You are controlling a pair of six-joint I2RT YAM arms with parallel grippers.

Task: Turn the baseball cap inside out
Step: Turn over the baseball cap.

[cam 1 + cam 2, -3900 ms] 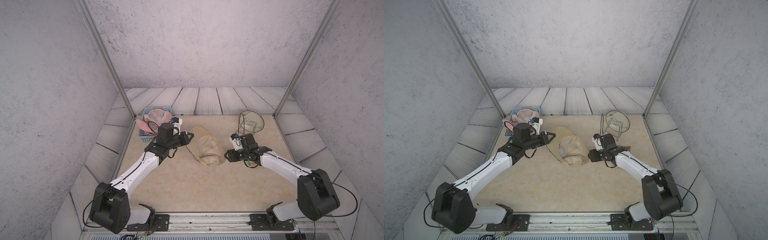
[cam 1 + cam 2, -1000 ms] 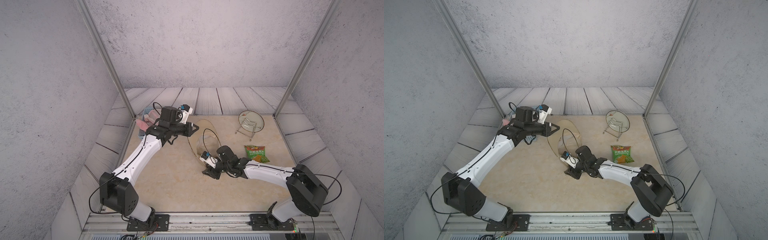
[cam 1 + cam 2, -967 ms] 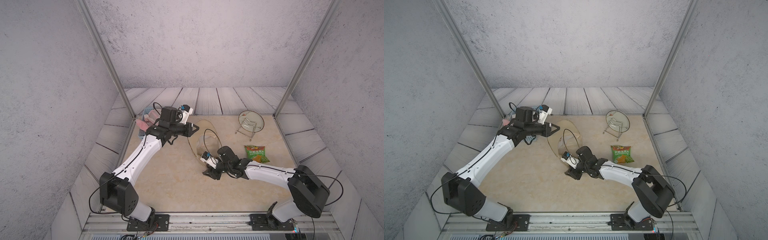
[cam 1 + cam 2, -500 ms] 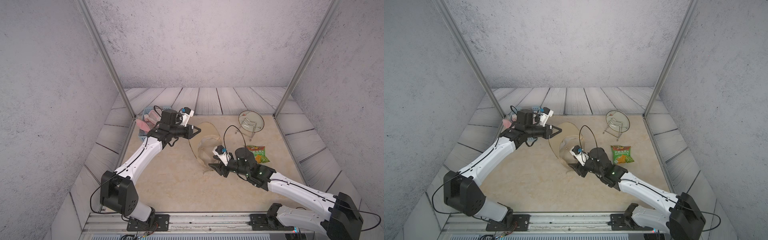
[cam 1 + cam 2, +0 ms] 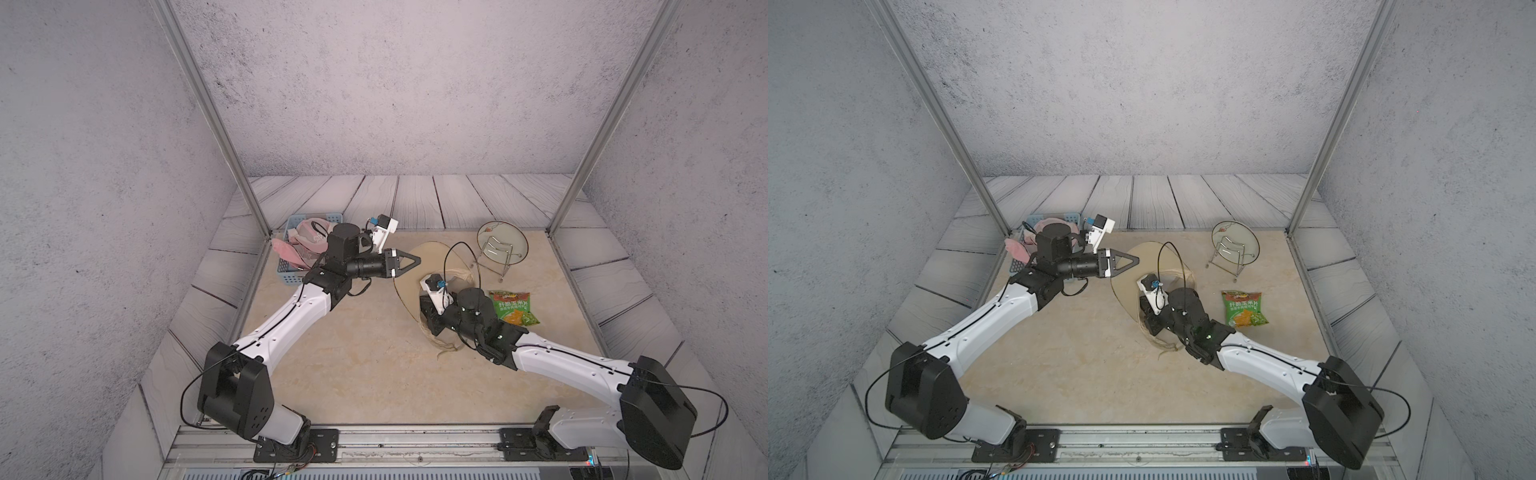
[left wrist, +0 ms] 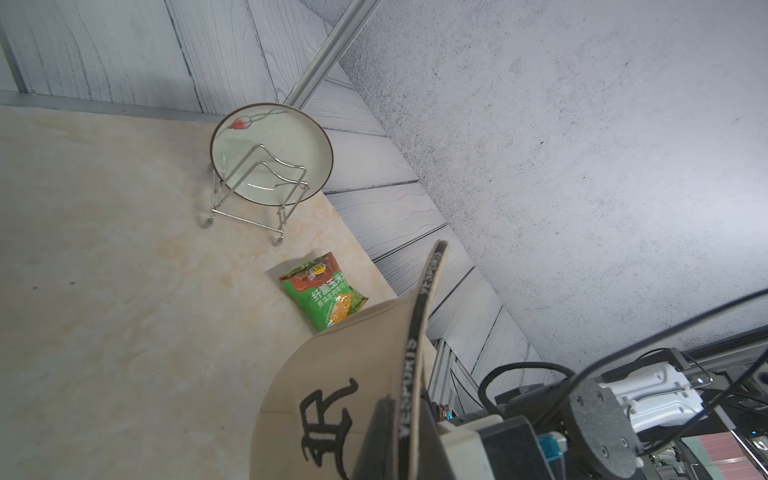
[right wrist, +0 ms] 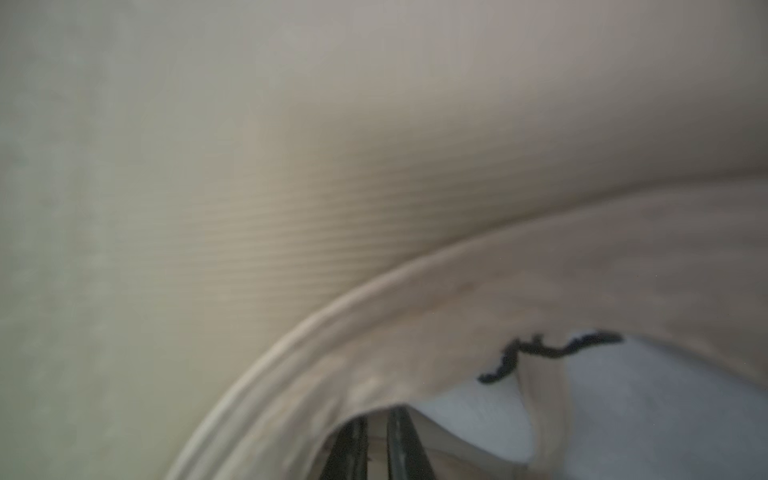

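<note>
Cap (image 5: 415, 282) held up above the middle of the table (image 5: 353, 374), between both arms.
Left gripper (image 5: 409, 262) is clamped on the brim (image 5: 430, 255), apparently to anchor it and present the opening to the right gripper (image 7: 376, 440), which is inside the cap with its jaws nearly together; whether they pinch the lining cannot be told.

- Table (image 5: 353, 374), beige marble-like top.
- Blue basket (image 5: 286, 277) at the far left corner.
- Wire rack (image 5: 496, 266) holding a plate (image 5: 505, 235), far right.
- Green snack bag (image 5: 513, 308), near the rack.
- Baseball cap (image 5: 426, 259), its strap end hangs above mid-table.
</note>
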